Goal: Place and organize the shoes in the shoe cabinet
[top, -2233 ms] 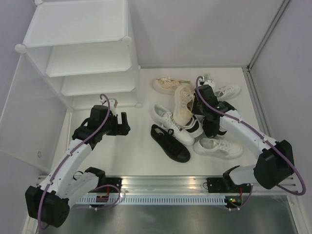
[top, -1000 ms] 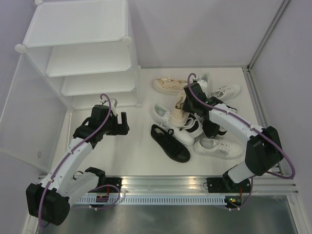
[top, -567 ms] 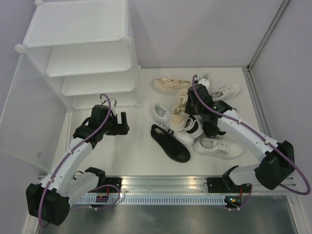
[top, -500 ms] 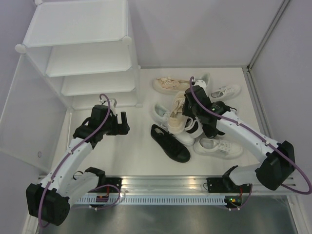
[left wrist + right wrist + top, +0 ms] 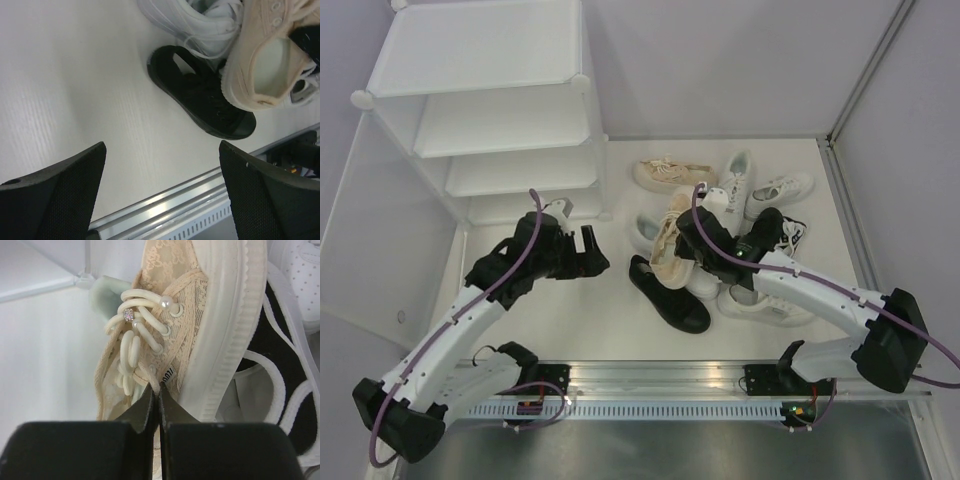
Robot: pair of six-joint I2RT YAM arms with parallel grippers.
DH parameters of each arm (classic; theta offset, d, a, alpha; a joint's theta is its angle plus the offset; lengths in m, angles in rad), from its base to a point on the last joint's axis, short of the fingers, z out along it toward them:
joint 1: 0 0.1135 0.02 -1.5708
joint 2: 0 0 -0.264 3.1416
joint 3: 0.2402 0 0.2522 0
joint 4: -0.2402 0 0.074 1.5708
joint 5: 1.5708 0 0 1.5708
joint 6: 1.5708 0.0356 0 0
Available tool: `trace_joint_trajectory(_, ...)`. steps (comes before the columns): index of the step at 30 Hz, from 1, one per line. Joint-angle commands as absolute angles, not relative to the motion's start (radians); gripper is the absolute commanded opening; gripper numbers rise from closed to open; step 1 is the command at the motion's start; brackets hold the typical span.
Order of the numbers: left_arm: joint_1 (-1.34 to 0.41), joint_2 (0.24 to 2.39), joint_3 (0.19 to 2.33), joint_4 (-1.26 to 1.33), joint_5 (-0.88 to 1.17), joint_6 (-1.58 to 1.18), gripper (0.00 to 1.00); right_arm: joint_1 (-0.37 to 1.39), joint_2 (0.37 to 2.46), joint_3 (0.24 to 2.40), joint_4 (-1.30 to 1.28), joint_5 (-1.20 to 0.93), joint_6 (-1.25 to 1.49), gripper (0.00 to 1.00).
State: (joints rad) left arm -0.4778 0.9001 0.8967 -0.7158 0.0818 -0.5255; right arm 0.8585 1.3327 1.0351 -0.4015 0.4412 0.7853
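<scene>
My right gripper (image 5: 682, 243) (image 5: 156, 390) is shut on the laced upper of a beige shoe (image 5: 669, 236) (image 5: 210, 315), which hangs tilted on its side over the pile. The other shoes lie on the table: a second beige one (image 5: 665, 175), a black one (image 5: 670, 295) (image 5: 200, 95), a black-and-white one (image 5: 772, 235) (image 5: 280, 375) and several white ones (image 5: 736, 178). My left gripper (image 5: 588, 250) (image 5: 162, 190) is open and holds nothing, just left of the black shoe. The white shoe cabinet (image 5: 490, 100) stands at the far left with bare shelves.
The cabinet's frosted door (image 5: 370, 250) hangs open to the left of my left arm. A metal rail (image 5: 650, 380) (image 5: 165, 215) runs along the near edge. Lilac walls close in the back and the right.
My right gripper has carried the beige shoe left and toward the near edge. My left gripper has shifted right, closer to the shoes.
</scene>
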Motion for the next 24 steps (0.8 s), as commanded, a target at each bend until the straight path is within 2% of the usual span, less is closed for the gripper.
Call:
trace_joint_trajectory(1,-0.606,0.943,0.940,-0.727,0.022,-0.675,0.96,0.882,1.298,0.974,-0.443,0.466,0.888,0.00)
trace_joint_trajectory(5,-0.751,1.018,0.954,-0.657,-0.067,-0.767,0.94,0.881,1.258,0.950,-0.460,0.506,0.881,0.01)
trace_joint_trajectory(11,-0.851,1.164,1.058,-0.542,-0.121,-0.804,0.90,0.881,1.243,0.913,-0.460,0.497,0.859,0.01)
trace_joint_trajectory(15,-0.857,1.207,1.123,-0.531,-0.141,-0.802,0.87,0.882,1.218,0.874,-0.440,0.491,0.856,0.01)
trace_joint_trajectory(17,-0.856,1.219,1.135,-0.514,-0.153,-0.796,0.82,0.881,1.203,0.856,-0.434,0.491,0.851,0.02)
trace_joint_trajectory(24,-0.880,1.348,1.192,-0.505,-0.144,-0.781,0.79,0.881,1.177,0.838,-0.417,0.479,0.844,0.10)
